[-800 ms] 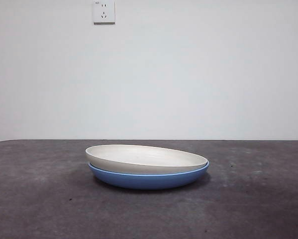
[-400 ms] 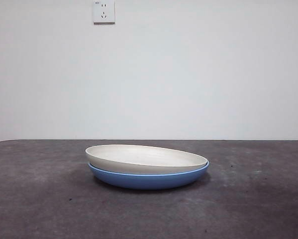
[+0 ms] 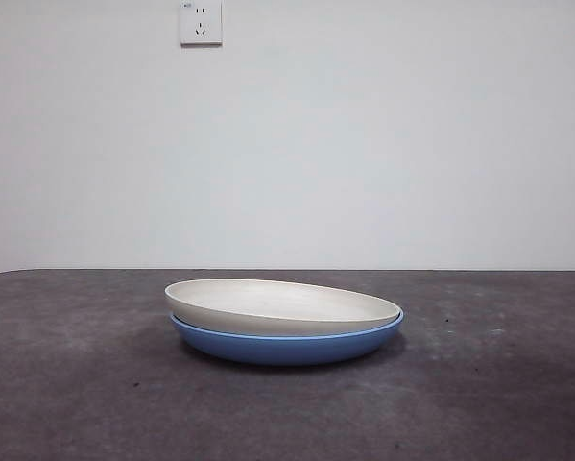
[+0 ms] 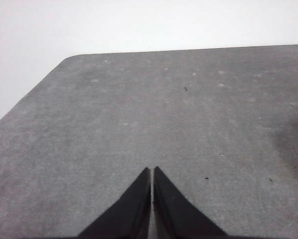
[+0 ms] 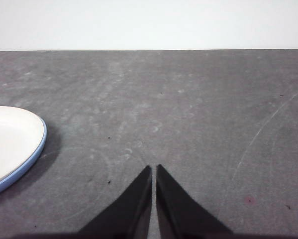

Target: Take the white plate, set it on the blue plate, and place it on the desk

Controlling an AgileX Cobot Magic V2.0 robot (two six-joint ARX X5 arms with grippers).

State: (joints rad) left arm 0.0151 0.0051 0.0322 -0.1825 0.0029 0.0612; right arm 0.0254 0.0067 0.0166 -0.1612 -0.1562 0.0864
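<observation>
White plate: the white plate (image 3: 282, 305) sits nested inside the blue plate (image 3: 287, 344), rim to rim, its left edge riding a little higher than its right, so it looks slightly tilted in the front view. Nothing is gripping it.

Blue plate: it rests directly on the desk (image 3: 76, 384), roughly mid-table in the front view. Only its outer wall and a thin line of rim show below the white plate.

Same stack from my right wrist: I see one curved edge of the white plate (image 5: 12, 139) with the blue plate (image 5: 24, 167) showing as a narrow band around it, casting a soft shadow on the desk (image 5: 198, 114).

My right pincer: my right gripper (image 5: 153, 170) has its two black jaws pressed together at the tips, pinching nothing. It hangs over bare desk, near the plates but clear of them.

My left pincer: my left gripper (image 4: 152, 172) is likewise pressed together, tips meeting, holding nothing. Under it is only desk (image 4: 139, 109), with the rounded table corner ahead; neither plate shows in this view.

Background: a white wall (image 3: 364, 144) behind the desk, with a socket (image 3: 201, 22) high up.

Front view, arms: neither arm appears in it.
</observation>
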